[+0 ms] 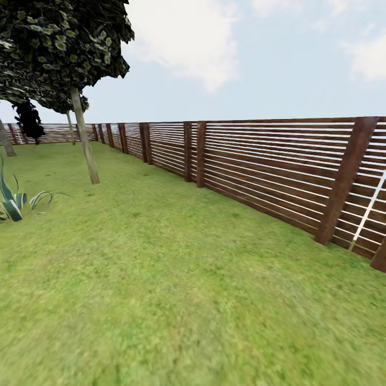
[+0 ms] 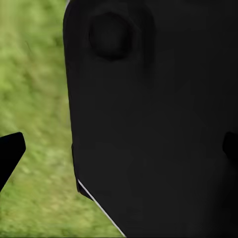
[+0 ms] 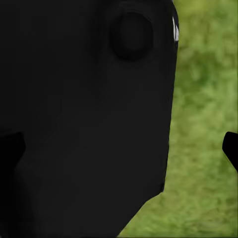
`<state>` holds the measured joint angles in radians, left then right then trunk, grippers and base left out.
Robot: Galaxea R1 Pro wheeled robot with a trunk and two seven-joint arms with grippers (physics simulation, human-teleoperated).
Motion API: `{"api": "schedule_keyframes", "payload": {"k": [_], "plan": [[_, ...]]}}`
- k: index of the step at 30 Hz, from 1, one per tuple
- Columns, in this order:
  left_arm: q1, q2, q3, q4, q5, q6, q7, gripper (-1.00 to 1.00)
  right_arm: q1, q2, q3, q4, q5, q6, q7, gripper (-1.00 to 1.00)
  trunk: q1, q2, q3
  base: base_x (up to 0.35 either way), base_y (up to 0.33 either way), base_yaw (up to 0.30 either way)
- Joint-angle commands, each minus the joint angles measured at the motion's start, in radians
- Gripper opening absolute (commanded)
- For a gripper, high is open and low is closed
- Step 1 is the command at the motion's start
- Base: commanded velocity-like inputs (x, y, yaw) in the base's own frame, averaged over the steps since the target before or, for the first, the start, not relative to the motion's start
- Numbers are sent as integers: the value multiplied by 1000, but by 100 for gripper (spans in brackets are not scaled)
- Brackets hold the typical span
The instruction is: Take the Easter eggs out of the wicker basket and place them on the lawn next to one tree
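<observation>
The lawn [image 1: 177, 279] spreads wide ahead of me in the head view. A tree [image 1: 84, 136] with a slim grey-brown trunk and a leafy canopy stands on it at the far left. The Easter eggs and the wicker basket are out of view. In the left wrist view, my left gripper [image 2: 121, 148] hangs over grass, its two dark fingertips [image 2: 10, 151] far apart at the picture's edges with nothing between them, and a black robot part sits behind. My right gripper [image 3: 121, 148] is the same, with one fingertip [image 3: 230, 146] showing over grass.
A brown horizontal-slat fence [image 1: 268, 166] runs from the right foreground to the far left and closes off the garden. A spiky striped plant [image 1: 13, 203] grows at the left edge. A dark cypress [image 1: 29, 120] and another trunk [image 1: 5, 140] stand further back.
</observation>
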<state>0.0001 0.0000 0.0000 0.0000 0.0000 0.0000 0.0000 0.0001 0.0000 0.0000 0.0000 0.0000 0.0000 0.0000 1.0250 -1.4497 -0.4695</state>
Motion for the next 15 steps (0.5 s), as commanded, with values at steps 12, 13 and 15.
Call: {"api": "schedule_keyframes", "payload": {"k": [12, 13, 15], "plan": [[20, 40, 4, -11, 2, 0, -5, 100, -66, -67, -3, 37, -7, -9, 9, 100, 0, 0, -3, 0, 0, -61], [20, 40, 4, -11, 2, 0, -5, 100, -66, -69, -2, 43, -7, -10, 10, 100, 0, 0, -3, 0, 0, -277], [20, 40, 3, -11, 2, 0, -5, 100, -66, -69, -2, 48, -8, -12, 12, 100, 0, 0, -4, 0, 0, -288]]}}
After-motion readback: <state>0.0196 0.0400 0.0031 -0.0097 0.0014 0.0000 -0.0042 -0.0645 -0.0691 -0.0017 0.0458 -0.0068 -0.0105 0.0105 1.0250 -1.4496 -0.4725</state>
